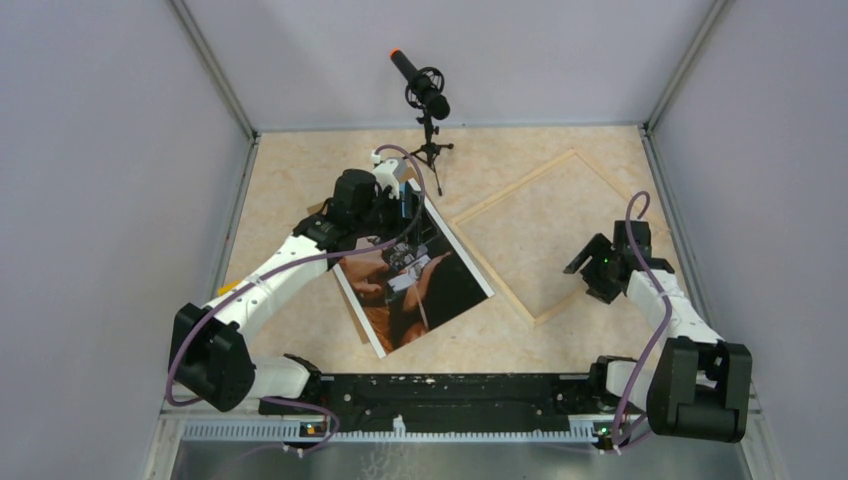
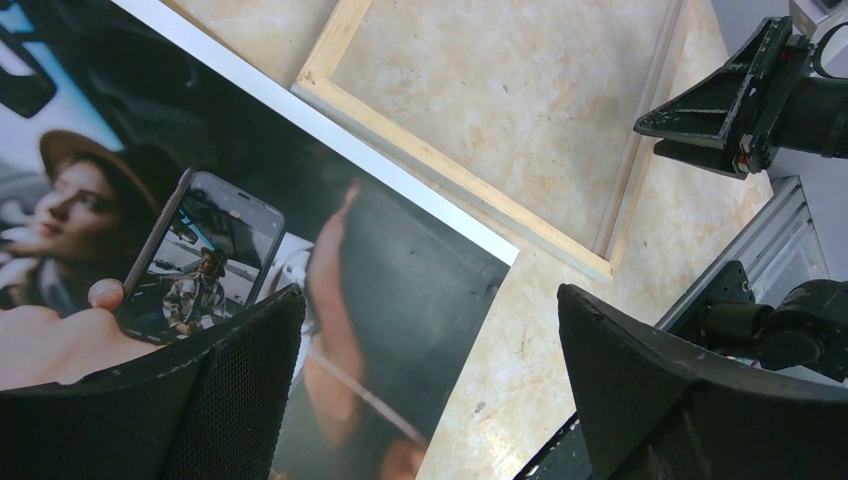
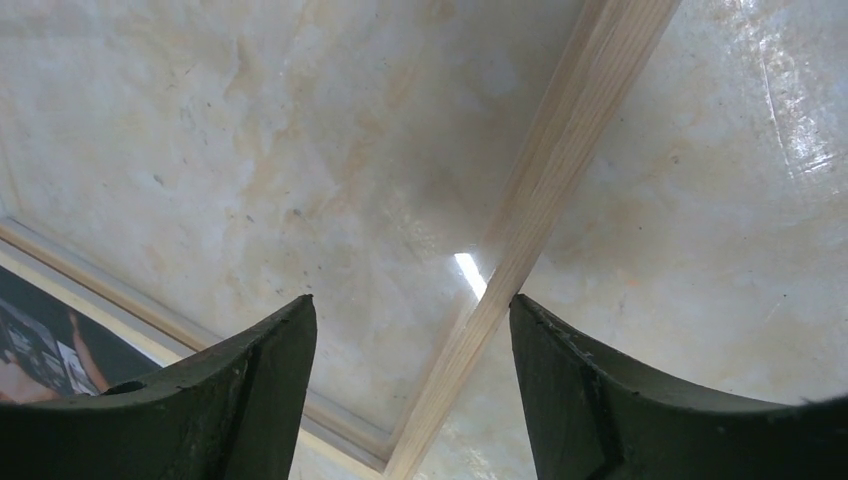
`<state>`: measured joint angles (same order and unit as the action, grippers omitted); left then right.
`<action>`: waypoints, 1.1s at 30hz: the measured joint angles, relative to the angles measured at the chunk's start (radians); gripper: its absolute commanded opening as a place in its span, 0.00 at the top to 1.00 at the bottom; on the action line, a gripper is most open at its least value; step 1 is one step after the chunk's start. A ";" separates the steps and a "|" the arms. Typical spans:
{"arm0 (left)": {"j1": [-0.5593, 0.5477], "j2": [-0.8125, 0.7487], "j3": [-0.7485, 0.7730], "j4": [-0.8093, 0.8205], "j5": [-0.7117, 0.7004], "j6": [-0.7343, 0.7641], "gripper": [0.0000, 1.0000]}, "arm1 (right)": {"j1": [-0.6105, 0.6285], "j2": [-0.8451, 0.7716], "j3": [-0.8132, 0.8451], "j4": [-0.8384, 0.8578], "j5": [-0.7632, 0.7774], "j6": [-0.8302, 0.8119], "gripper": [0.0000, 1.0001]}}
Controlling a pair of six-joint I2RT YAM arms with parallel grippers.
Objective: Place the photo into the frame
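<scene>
The photo (image 1: 425, 290), a dark glossy print with white margins, lies face up and tilted at the table's centre left. It fills the left of the left wrist view (image 2: 400, 260). The pale wood frame (image 1: 512, 185) lies flat to its right, turned like a diamond, their near edges side by side. My left gripper (image 1: 405, 215) hovers open over the photo's far corner; in its own view (image 2: 430, 330) nothing sits between its fingers. My right gripper (image 1: 590, 265) is open over the frame's right rail (image 3: 540, 190), which runs between its fingers (image 3: 412, 320).
A black microphone (image 1: 425, 95) on a small tripod stands at the back, just behind the left gripper. A sliver of brown board (image 1: 318, 207) peeks out from under the photo's left side. Grey walls close in the table on three sides.
</scene>
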<state>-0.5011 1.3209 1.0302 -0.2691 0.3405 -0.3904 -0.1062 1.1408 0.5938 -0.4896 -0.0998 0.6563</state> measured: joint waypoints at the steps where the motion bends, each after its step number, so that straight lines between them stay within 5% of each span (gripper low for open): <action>1: 0.000 0.000 0.000 0.000 0.000 0.000 0.01 | -0.001 0.000 -0.002 0.002 -0.001 -0.002 0.37; 33: 0.001 0.000 0.000 0.000 0.008 0.000 0.01 | -0.002 0.026 -0.033 0.159 -0.074 0.009 0.37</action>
<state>-0.4999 1.3209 1.0302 -0.2691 0.3485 -0.3904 -0.1078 1.1671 0.5610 -0.3305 -0.1734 0.6651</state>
